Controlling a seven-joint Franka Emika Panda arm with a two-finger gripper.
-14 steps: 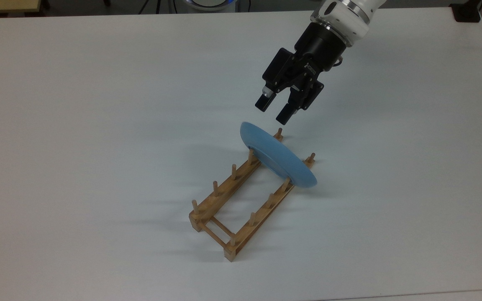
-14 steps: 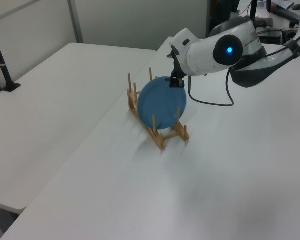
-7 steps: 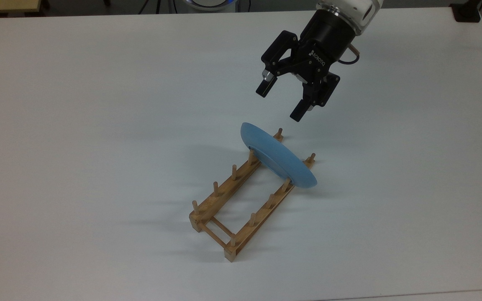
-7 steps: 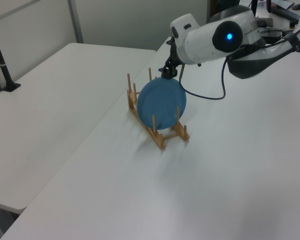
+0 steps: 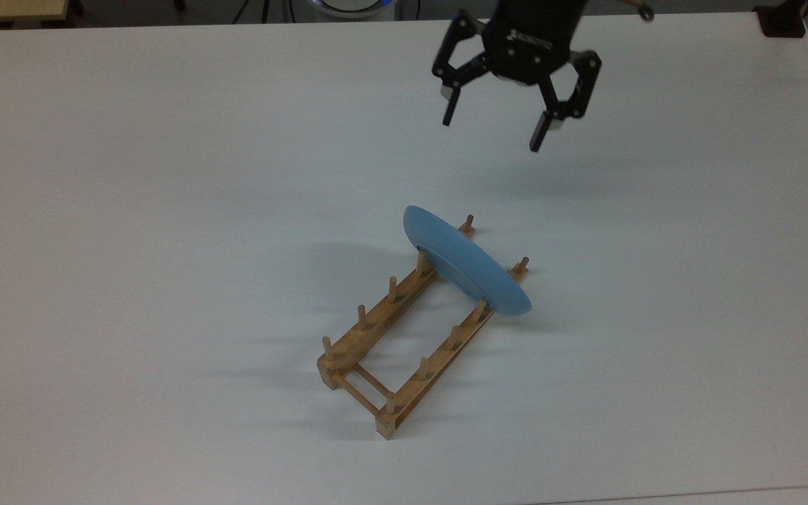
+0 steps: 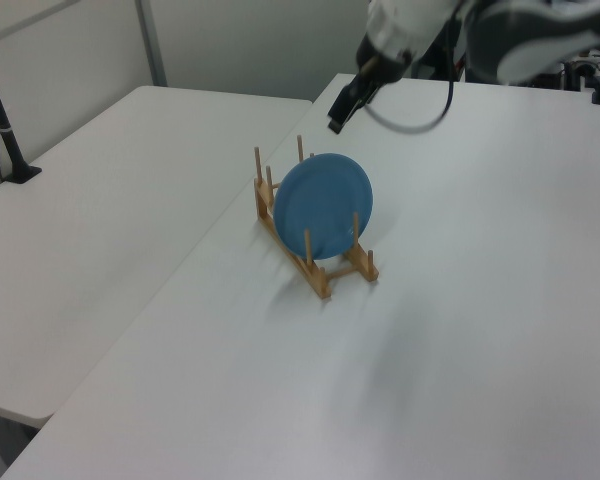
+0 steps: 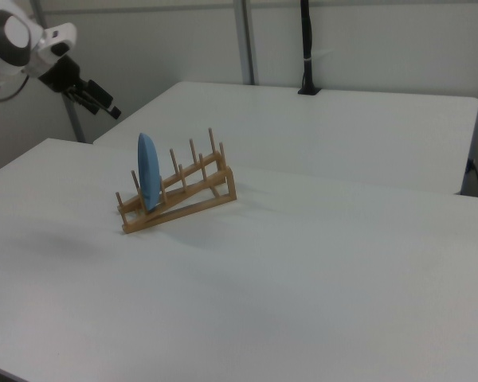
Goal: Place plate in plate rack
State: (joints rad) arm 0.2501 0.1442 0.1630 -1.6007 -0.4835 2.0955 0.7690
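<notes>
Plate point(image 5: 466, 261), round glossy light-blue, stands alone in my light-brown wooden pegged rack point(image 5: 404, 330), since I've lifted the black two-finger gripper point(image 5: 494, 130) far away, jaws apart: placement looks finished.

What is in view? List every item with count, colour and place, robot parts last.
plate: one, light blue, standing on edge between pegs near one end of the rack.
rack: one, light-brown wood, two rails with upright pegs, on the white table, near its middle in the top view.
table: one under the rack, white; a second white table sits beside it.
post: one, black, upright at the second table's far edge in the right view.
gripper: one, black, open, in the air apart from the plate, toward the top view's top.
</notes>
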